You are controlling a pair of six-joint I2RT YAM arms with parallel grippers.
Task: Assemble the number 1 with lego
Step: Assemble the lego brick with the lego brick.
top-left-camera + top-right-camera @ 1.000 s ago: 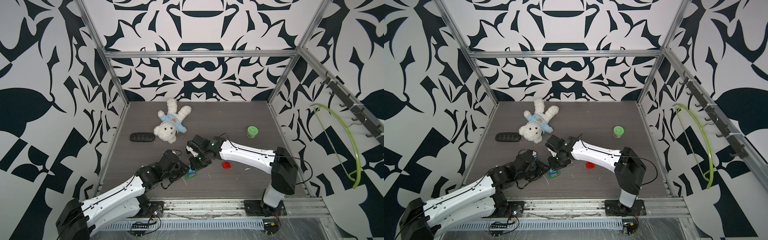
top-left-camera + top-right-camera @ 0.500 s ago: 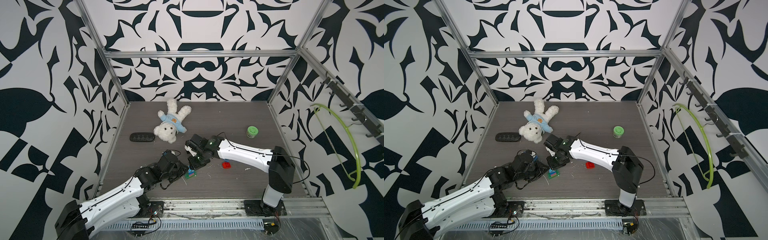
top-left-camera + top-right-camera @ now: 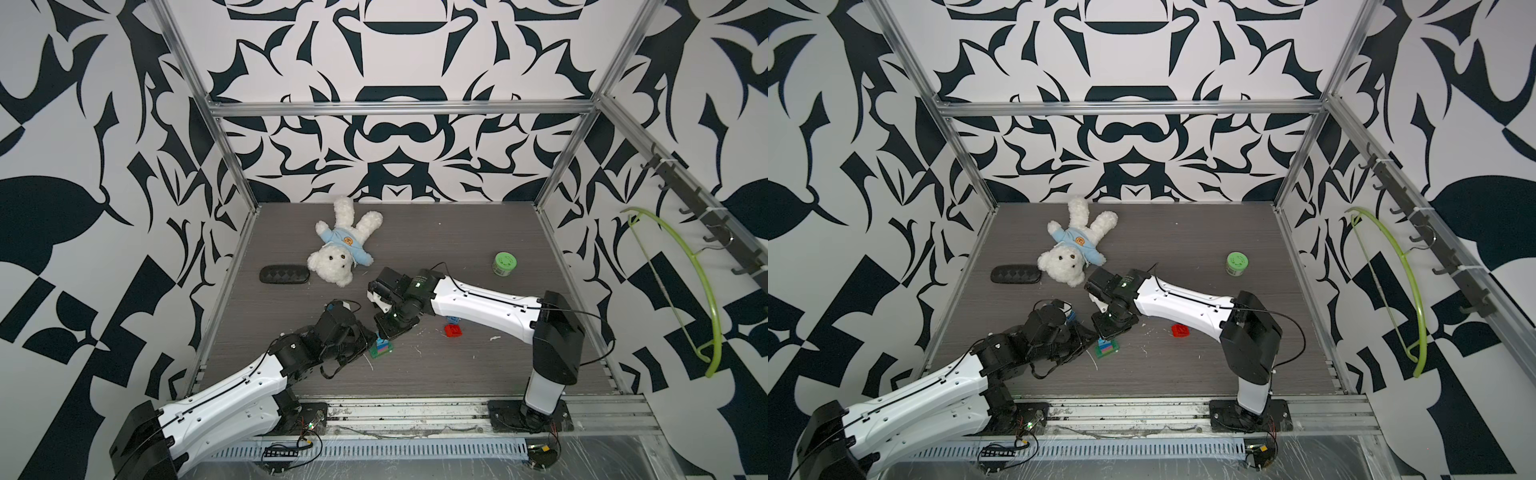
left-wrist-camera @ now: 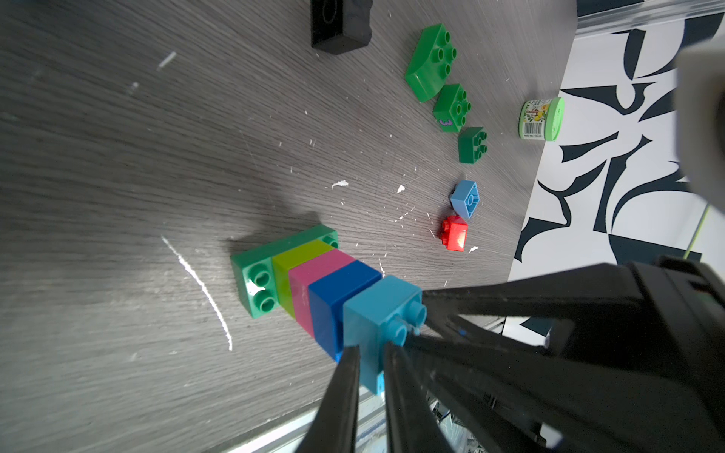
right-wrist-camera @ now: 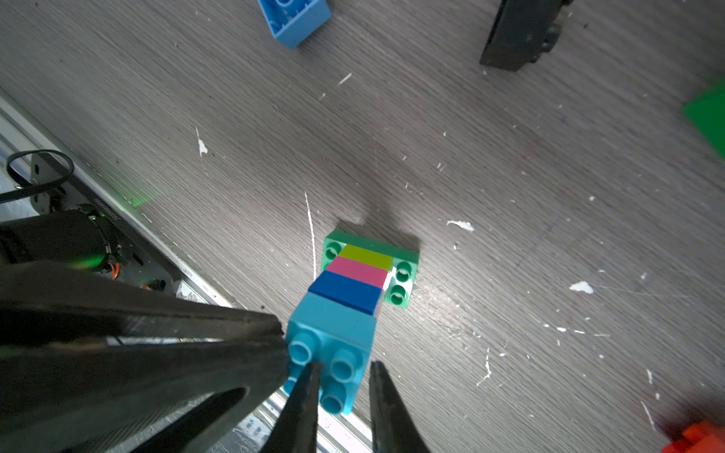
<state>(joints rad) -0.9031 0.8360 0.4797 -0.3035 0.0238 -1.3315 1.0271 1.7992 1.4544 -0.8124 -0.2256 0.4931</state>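
Note:
The lego tower stands near the table's front: a green base, then lime, pink and blue bricks, with a light blue brick on top. My left gripper is shut, its tips pressed against the side of the light blue brick. My right gripper comes from above, shut to a narrow gap, with its tips on that brick's studs. Loose lego lies around: a red brick, a pale blue one, three green ones and a black one.
A white teddy bear and a black case lie behind the arms. A green-lidded jar stands at the right. The metal front rail runs close in front of the tower, and a green hanger hangs on the right wall.
My right arm has shifted slightly left over the tower. The tower and my left arm have stayed in place.

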